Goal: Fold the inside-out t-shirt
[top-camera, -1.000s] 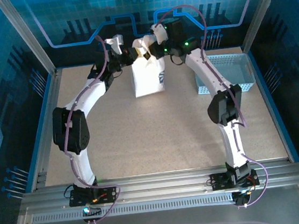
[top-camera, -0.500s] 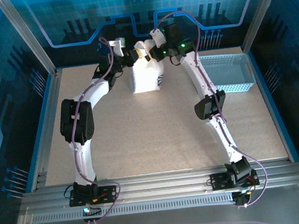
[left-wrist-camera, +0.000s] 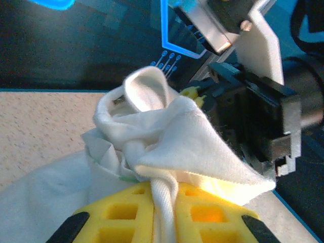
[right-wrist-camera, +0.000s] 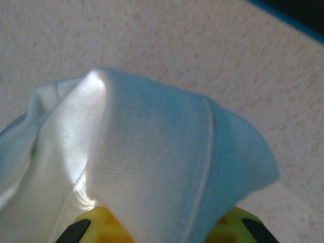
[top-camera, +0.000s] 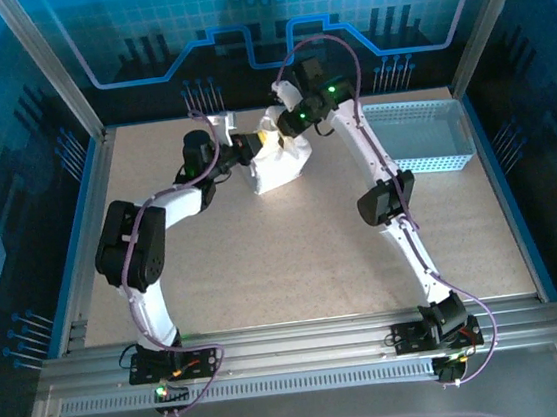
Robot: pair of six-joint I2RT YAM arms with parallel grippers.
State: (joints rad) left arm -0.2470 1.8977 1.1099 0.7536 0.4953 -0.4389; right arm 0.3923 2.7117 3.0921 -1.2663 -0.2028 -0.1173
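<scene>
T-shirt (top-camera: 279, 168): pinched by my left claw (top-camera: 250, 148) and right claw (top-camera: 285, 125), both narrow on cloth. Hung taller a second ago; now slumped on surface (top-camera: 264, 260). I judge folding not begun.

A light blue perforated plastic basket (top-camera: 423, 135) sits at the upper right of a speckled beige worktop (top-camera: 284, 258), below a blue circuit-patterned back wall (top-camera: 138, 33).

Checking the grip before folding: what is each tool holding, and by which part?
Both hold the white t-shirt: the left tool pinches a bunched, twisted fold at its top, the right tool a seamed edge. Which part of the garment cannot be told.
</scene>
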